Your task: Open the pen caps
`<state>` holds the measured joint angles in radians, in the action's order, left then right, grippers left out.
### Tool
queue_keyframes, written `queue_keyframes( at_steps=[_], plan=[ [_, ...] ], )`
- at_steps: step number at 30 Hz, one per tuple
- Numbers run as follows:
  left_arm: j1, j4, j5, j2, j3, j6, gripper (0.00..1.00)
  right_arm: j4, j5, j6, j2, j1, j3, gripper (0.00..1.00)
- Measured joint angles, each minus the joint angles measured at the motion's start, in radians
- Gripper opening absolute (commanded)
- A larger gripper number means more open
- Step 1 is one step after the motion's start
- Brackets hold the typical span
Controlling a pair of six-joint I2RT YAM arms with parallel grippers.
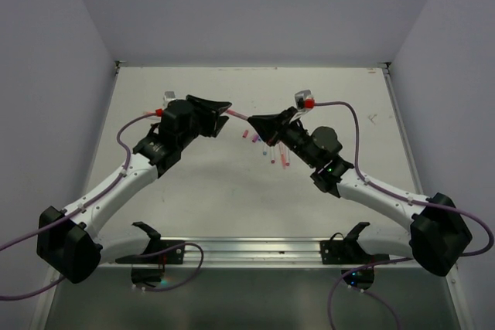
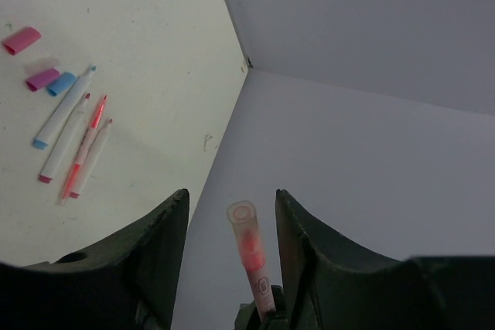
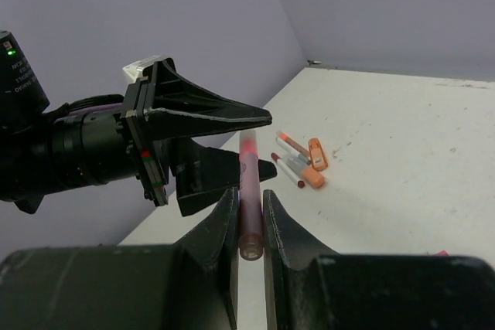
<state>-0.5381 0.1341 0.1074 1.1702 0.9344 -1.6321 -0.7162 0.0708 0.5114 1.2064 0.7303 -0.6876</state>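
Observation:
My right gripper (image 3: pixel 249 191) is shut on a thin pale pen (image 3: pixel 249 168) and holds it in the air over the middle of the table. The pen's far end, with red showing inside it, pokes between the spread fingers of my left gripper (image 2: pixel 231 193), which is open. That end (image 2: pixel 246 241) touches neither finger. From above, the pen (image 1: pixel 237 114) bridges the left gripper (image 1: pixel 226 111) and the right gripper (image 1: pixel 254 120). On the table lie loose pink (image 2: pixel 21 39), purple (image 2: pixel 42 79) and blue (image 2: pixel 62 83) caps beside several uncapped thin pens (image 2: pixel 66 110).
One orange marker and a loose orange cap lie with thin pens (image 3: pixel 286 169) on the white table. From above that cluster (image 1: pixel 272 152) sits just under the right gripper. Grey walls close in on three sides. A metal rail (image 1: pixel 247 249) runs along the near edge.

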Motion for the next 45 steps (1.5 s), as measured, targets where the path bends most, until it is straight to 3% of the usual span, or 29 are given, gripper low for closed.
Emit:
queue_keyframes(
  at_steps=[6, 10, 18, 20, 23, 32, 35, 39, 45],
  plan=[
    [0.000, -0.014, 0.001, 0.010, 0.000, -0.010, 0.44, -0.011, -0.002, -0.016, 0.014, 0.019, 0.000, 0.00],
    [0.000, -0.016, 0.001, 0.010, 0.003, -0.010, 0.34, -0.012, -0.005, -0.026, 0.024, 0.031, 0.000, 0.00],
    [0.000, -0.028, 0.011, 0.010, 0.006, -0.026, 0.05, -0.034, -0.028, -0.045, 0.032, 0.048, 0.003, 0.00],
    [0.000, -0.029, 0.013, 0.010, 0.006, -0.025, 0.00, -0.034, -0.028, -0.048, 0.032, 0.049, 0.003, 0.07],
    [0.000, -0.029, 0.015, 0.010, 0.006, -0.020, 0.00, -0.028, -0.027, -0.049, 0.030, 0.050, 0.004, 0.38],
    [-0.001, -0.045, 0.031, 0.008, 0.022, 0.115, 0.00, 0.202, -0.032, -0.060, -0.087, 0.053, 0.000, 0.72],
    [-0.001, -0.073, 0.021, 0.010, 0.027, 0.211, 0.00, 0.328, -0.034, -0.069, -0.134, 0.054, -0.037, 0.81],
    [-0.001, -0.103, -0.028, 0.043, 0.071, 0.391, 0.00, 0.516, -0.030, -0.095, -0.145, 0.054, -0.153, 0.87],
    [-0.001, -0.129, -0.142, 0.078, 0.100, 0.630, 0.00, 0.719, -0.008, -0.133, -0.098, 0.054, -0.336, 0.88]
  ],
)
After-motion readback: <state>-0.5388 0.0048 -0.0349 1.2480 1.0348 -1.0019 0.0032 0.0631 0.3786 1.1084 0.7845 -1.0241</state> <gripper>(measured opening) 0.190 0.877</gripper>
